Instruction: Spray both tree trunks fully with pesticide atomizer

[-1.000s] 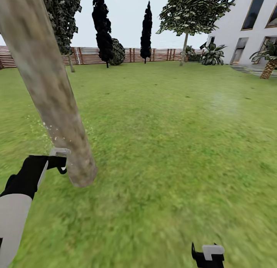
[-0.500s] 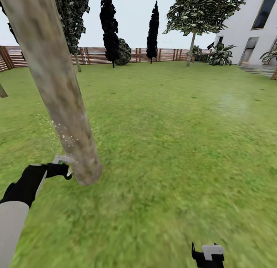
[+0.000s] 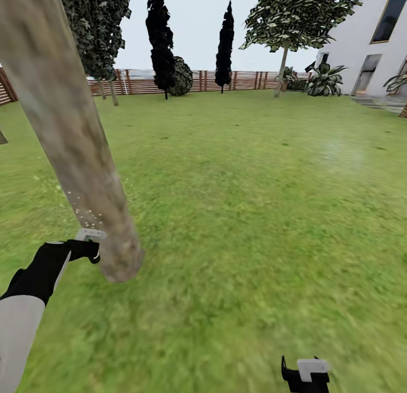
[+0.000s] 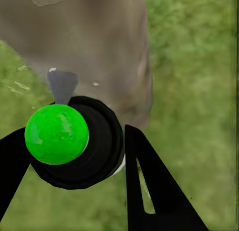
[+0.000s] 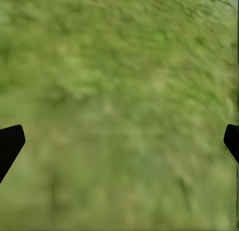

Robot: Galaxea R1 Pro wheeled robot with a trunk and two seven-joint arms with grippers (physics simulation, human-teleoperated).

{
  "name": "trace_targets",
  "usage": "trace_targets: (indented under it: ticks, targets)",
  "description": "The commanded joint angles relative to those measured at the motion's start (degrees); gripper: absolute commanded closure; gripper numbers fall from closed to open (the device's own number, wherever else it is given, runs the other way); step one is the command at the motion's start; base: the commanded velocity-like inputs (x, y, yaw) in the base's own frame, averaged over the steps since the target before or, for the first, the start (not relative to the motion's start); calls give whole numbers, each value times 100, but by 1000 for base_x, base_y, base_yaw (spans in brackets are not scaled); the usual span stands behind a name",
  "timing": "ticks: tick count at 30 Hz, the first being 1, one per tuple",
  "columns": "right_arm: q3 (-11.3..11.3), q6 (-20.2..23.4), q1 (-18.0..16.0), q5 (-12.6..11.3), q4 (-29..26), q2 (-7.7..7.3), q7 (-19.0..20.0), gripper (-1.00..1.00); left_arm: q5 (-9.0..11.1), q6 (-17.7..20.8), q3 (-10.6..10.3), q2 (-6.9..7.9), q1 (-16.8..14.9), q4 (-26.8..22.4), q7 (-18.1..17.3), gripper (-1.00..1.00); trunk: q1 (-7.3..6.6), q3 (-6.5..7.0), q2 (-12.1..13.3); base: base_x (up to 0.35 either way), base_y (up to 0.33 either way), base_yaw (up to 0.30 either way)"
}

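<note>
Mottled grey-brown on the tree trunk [image 3: 73, 150] with pale specks low down, blurred green across the grass [image 3: 254, 212], black on the left hand [image 4: 74, 156], bright green for the dot capping the dark pesticide atomizer [image 4: 57, 134], reddish-brown slats along the fence [image 3: 243, 80].

Left arm reaches up from lower left of frame — left gripper [image 3: 90, 243] clamped on pesticide atomizer [image 4: 74, 144]. Right gripper [image 5: 119, 141] at bottom edge — fingers spread wide.

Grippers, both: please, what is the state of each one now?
Left gripper: closed on the slim dark-grey cylinder atomizer, beside the grey-brown mottled tree trunk.
Right gripper: open, empty, over grass.
</note>
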Motion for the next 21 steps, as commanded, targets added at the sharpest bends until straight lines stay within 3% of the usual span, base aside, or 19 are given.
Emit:
trace_targets:
  ticks: [1,5,9,13,21]
  targets:
    - [0,0,0,0,0,0,0,-100,1,0,0,0,0,0,5,100,0,0,0,2,-274,0]
    - [0,0,0,0,0,0,0,-100,1,9,0,0,0,0,15,100,0,0,0,0,-275,45]
    - [0,0,0,-1,0,0,0,-100,6,16,16,6,0,0,20,100,0,0,0,0,-275,251]
    - [0,0,0,-2,0,0,0,-100,24,10,18,7,41,176,478,100,0,0,0,0,-275,257]
    - [-9,0,0,-9,-9,0,-9,-100,27,9,32,-97,52,243,559,100,0,0,0,159,-241,20]
